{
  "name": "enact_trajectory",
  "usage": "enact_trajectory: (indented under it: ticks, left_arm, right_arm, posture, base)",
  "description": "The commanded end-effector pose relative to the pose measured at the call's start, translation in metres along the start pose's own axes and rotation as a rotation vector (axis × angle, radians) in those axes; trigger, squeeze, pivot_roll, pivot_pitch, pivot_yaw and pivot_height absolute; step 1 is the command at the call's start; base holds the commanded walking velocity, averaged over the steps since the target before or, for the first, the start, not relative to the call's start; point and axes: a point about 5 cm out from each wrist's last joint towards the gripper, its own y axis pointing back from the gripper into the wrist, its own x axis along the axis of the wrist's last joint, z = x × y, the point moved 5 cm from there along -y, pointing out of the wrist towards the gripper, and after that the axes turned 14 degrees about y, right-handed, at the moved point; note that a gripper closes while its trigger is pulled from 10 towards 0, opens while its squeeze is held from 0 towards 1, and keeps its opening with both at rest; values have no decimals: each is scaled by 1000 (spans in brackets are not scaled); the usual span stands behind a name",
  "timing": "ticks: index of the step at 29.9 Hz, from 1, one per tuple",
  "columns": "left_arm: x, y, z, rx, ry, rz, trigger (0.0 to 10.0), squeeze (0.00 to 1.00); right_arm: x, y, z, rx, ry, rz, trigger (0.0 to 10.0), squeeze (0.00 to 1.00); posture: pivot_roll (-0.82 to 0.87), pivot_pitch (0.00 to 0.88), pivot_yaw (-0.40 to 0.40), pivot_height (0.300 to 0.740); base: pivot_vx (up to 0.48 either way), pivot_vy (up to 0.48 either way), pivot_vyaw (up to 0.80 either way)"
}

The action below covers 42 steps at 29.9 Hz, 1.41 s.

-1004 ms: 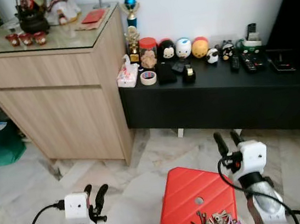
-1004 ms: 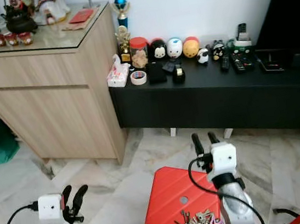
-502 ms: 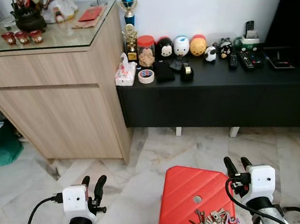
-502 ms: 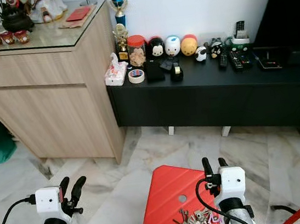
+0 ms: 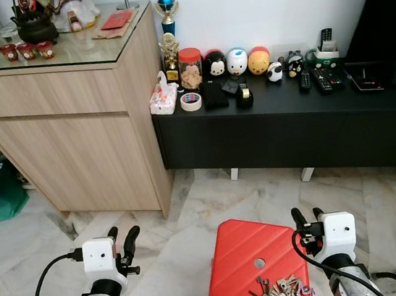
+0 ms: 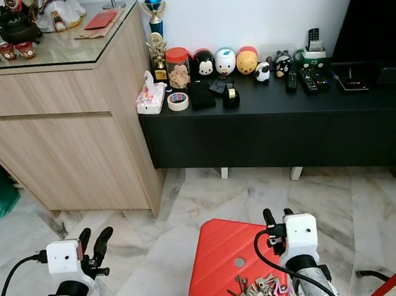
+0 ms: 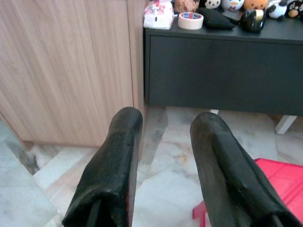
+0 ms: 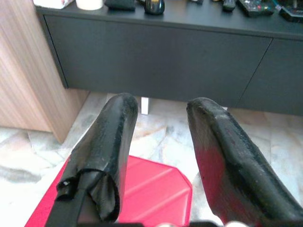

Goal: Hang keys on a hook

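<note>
Two grippers hover low, fingers apart. Head views: keys [image 5: 279, 290] lie on red stool [image 5: 235, 260], just left of right gripper [image 5: 306, 218]; left gripper [image 5: 122, 238] well apart. Wrist views: stool apparently beneath right fingers [image 8: 109, 142].

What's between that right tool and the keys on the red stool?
Nothing but bare red stool top. In the left eye view the right tool, open, sits just above and right of the keys, not touching them.
</note>
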Motion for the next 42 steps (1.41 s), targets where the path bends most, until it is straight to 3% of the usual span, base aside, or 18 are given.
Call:
enact_trajectory:
  ticks: [1,17,24,42]
  left_arm:
    - [-2,-2,1,-1,2,-16,10000,0]
    - [-4,-5,5,-5,7,-25,10000,0]
    - [-5,-7,9,-15,9,-29,10000,0]
    - [-5,-10,13,-25,12,-31,10000,0]
  right_arm:
    - [0,-1,0,7,1,-5,10000,0]
    - [-11,-5,-5,41,19,-72,10000,0]
    - [-6,-6,-8,61,9,-48,10000,0]
    - [-14,-6,-15,95,30,-62,10000,0]
  posture:
    - [20,16,-33,685]
    - [28,30,-35,685]
    - [30,31,-33,650]
    - [32,31,-32,650]
  base:
    - [0,0,0]
    - [0,0,0]
    - [0,0,0]
    - [0,0,0]
